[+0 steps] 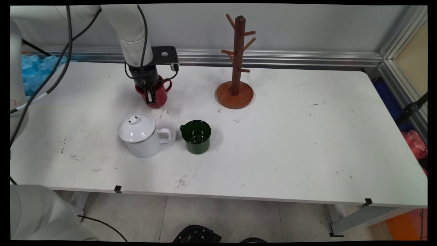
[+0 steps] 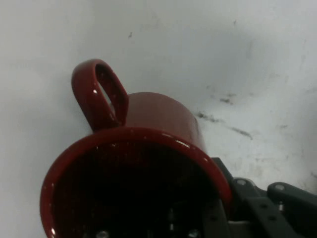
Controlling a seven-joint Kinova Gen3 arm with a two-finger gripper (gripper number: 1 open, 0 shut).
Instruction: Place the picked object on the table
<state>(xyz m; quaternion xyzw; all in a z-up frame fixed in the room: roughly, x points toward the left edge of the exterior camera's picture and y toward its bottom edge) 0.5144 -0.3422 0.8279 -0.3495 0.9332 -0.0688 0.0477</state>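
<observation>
The gripper [image 1: 149,97] is down at the red mug [image 1: 160,97] on the far left part of the tabletop [image 1: 290,136], one finger lying against the mug's near outer wall in the main view and, in the hand view, the other reaching down inside the dark bowl, so it appears closed across the mug's rim and wall. The mug's handle [image 1: 167,83] points away from the fingers, toward the far right. It cannot be told whether the base is on the tabletop or just clear of it. Judged from this, a rim pinch on a smooth glazed wall is apt to slip or let the mug swing, so the hold should be firm and any motion slow and level, the handle kept free. Nearer and a little left stands a white lidded mug [image 1: 141,135], its handle toward a green mug [image 1: 196,136] just beside it on the right; both are apart from the red one but close enough to mind. Farther right, near the back edge, stands a wooden mug tree [image 1: 237,65], its pegs bare.
</observation>
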